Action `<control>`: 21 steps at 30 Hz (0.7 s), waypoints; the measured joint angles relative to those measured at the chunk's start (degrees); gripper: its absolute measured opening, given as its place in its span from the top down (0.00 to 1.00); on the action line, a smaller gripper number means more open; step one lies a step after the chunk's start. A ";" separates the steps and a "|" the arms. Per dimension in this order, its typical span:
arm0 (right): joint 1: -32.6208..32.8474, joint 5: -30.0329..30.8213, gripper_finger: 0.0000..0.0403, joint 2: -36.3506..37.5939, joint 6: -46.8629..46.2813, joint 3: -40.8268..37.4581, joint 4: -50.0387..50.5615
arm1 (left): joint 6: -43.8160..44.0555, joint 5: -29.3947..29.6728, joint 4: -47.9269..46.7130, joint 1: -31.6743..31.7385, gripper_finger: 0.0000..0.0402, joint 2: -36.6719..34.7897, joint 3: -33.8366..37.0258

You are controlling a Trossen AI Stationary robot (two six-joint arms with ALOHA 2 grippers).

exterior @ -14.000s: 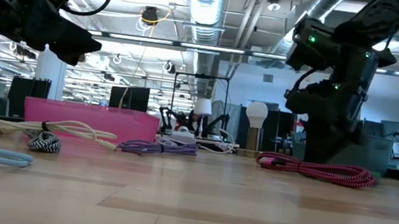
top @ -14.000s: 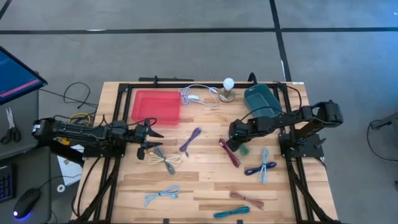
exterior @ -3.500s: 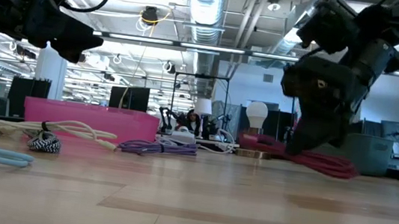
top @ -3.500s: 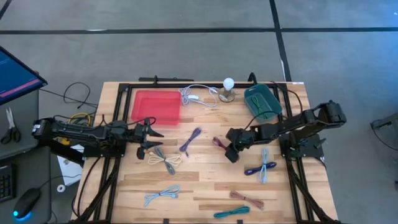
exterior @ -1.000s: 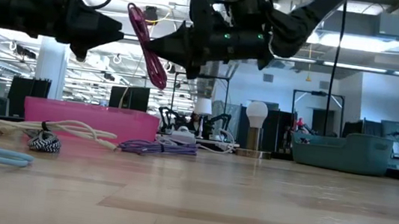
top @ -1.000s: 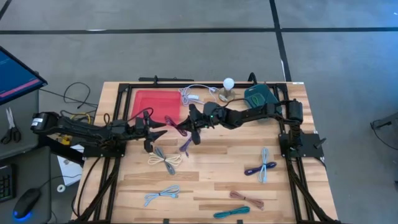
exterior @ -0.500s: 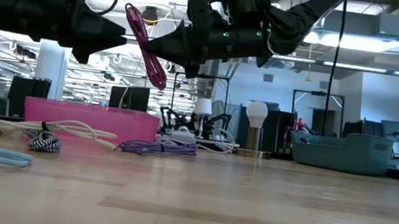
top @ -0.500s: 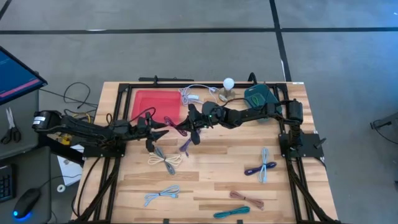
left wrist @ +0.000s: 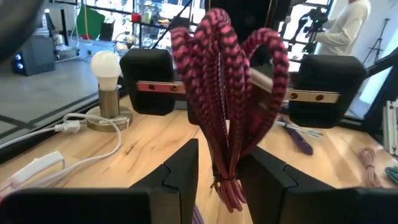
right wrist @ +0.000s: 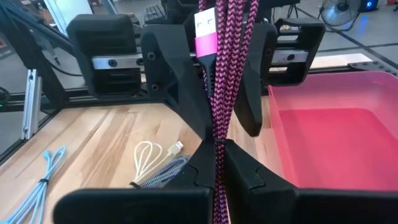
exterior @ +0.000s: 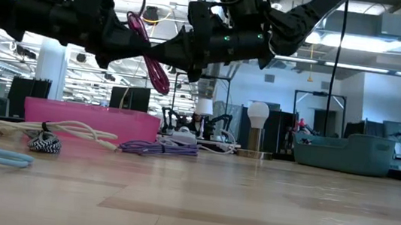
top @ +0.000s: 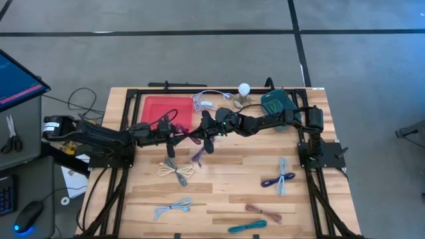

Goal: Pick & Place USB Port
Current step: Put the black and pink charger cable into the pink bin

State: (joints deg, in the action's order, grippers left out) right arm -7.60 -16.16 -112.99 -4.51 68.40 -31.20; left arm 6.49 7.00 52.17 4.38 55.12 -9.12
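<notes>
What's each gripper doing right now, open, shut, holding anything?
Right gripper: shut on the pink braided cable, held above the table.
Left gripper: fingers either side of the same cable, not yet clamped.

A tray (top: 166, 111) is sitting near the desk's (top: 219, 192) far left corner, a bin (top: 277, 105) near its far right corner.

white bulb on a round base (top: 244, 93) at the far edge of the wooden surface (top: 219, 192), white cord (top: 209, 101) beside it, blue screen (top: 16, 76) and scissors (top: 12, 129) left of the surface, person in white (left wrist: 348, 25) in the room beyond
</notes>
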 joint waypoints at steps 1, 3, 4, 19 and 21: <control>0.02 0.02 1.00 0.00 0.02 -0.02 0.21 | -0.01 -0.06 0.51 0.09 0.73 0.66 -0.10; -0.02 0.00 1.00 0.00 0.01 -0.08 0.45 | -0.03 -0.21 1.47 0.13 0.73 1.67 -0.22; -0.02 -0.02 1.00 0.00 0.02 -0.08 0.48 | -0.05 -0.28 1.97 0.13 0.74 1.96 -0.22; 0.02 -0.11 1.00 0.00 0.04 -0.04 0.79 | -0.18 -1.52 2.35 0.11 0.92 2.00 -0.26; 0.02 -0.11 1.00 0.00 0.04 -0.04 0.79 | -0.40 -1.46 2.37 0.13 0.93 2.00 -0.26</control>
State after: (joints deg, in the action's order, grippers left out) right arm -7.57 -16.27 -112.99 -4.47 68.36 -30.41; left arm 6.09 5.54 54.54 4.51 57.12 -9.39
